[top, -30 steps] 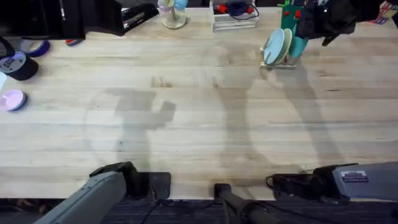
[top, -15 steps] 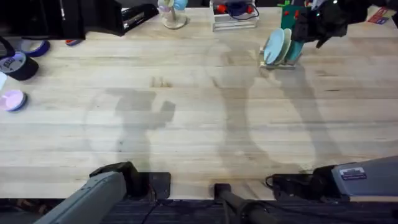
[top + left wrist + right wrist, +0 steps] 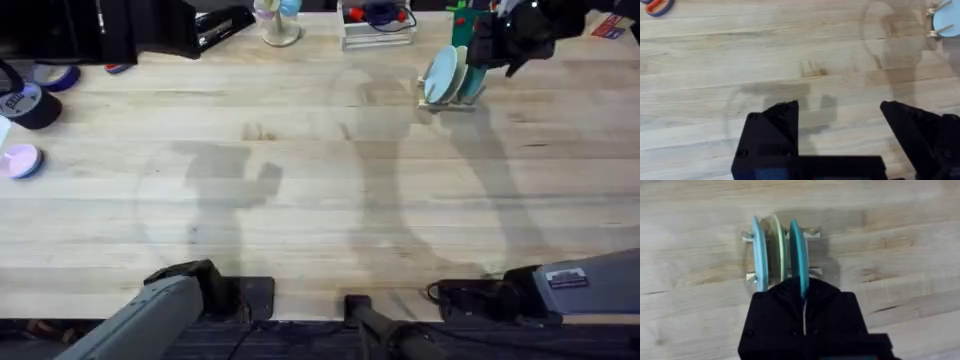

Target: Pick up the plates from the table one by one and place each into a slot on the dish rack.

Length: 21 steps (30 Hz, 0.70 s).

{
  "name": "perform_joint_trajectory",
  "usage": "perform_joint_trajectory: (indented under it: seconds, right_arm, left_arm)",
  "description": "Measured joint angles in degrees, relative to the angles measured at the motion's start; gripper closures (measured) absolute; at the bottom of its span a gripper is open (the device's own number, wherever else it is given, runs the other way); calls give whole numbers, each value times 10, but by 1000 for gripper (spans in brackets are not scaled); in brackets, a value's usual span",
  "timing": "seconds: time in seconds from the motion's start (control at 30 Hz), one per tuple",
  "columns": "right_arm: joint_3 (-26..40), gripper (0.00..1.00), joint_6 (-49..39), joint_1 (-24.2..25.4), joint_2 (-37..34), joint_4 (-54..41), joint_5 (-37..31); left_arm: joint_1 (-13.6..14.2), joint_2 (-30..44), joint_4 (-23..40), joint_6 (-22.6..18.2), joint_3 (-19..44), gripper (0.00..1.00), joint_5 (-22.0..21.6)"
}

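Three plates (image 3: 780, 250) upright in dish rack (image 3: 447, 102), table (image 3: 320, 190) far right.

The right gripper (image 3: 804, 300) covers the near edge of the teal plate (image 3: 796, 250), so whether its fingers actually pinch the rim cannot be told. The dish rack (image 3: 781, 236) is mostly hidden behind three standing plates. In the left wrist view, a pale blue plate (image 3: 949, 21) is cut off at the frame edge

Both arms grey w/ black joints; right arm (image 3: 585, 285) has white label; tools black, blocky, e.g. left tool (image 3: 840, 135).
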<state>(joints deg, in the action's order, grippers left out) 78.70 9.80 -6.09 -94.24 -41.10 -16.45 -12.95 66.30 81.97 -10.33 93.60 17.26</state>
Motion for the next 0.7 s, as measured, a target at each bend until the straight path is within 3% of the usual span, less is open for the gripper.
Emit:
perform_joint_trajectory:
  seconds: [0.7]
  right_arm:
    - [0,973,0,0,0,21,0]
  left_arm:
    - [0,0,1,0,0,6,0]
